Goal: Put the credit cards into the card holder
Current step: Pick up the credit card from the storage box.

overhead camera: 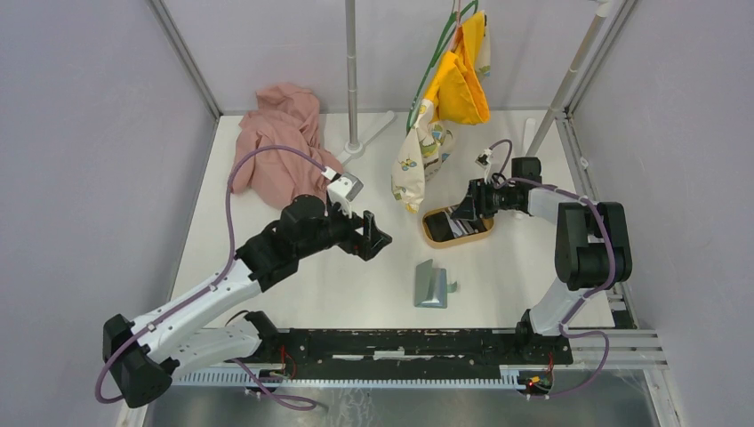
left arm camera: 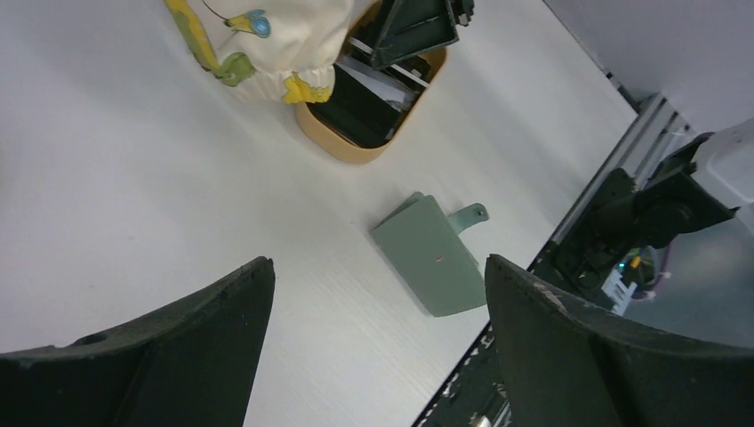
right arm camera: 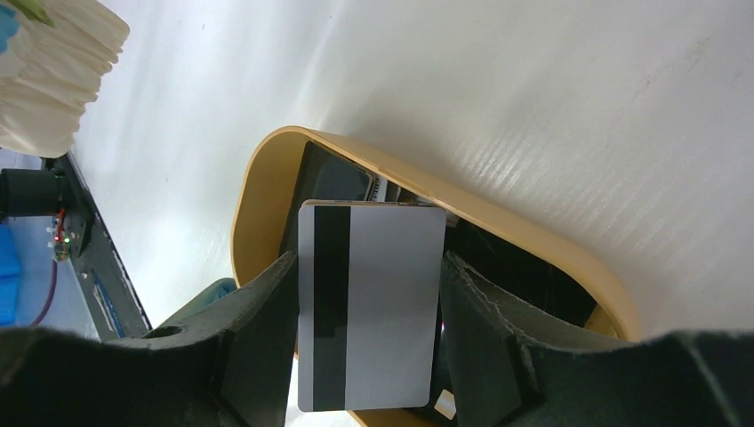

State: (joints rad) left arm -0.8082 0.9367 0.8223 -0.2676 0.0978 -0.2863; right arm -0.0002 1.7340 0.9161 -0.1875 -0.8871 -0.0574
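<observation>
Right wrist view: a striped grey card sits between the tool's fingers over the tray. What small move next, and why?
Probably lift the right tool straight up: it grips the grey card over the wooden tray, while the card holder lies apart from it.

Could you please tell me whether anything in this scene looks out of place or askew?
Nothing looks spilled or broken. The printed cloth bag droops over one end of the tray in the left wrist view, and a pink cloth lies crumpled at far left.
</observation>
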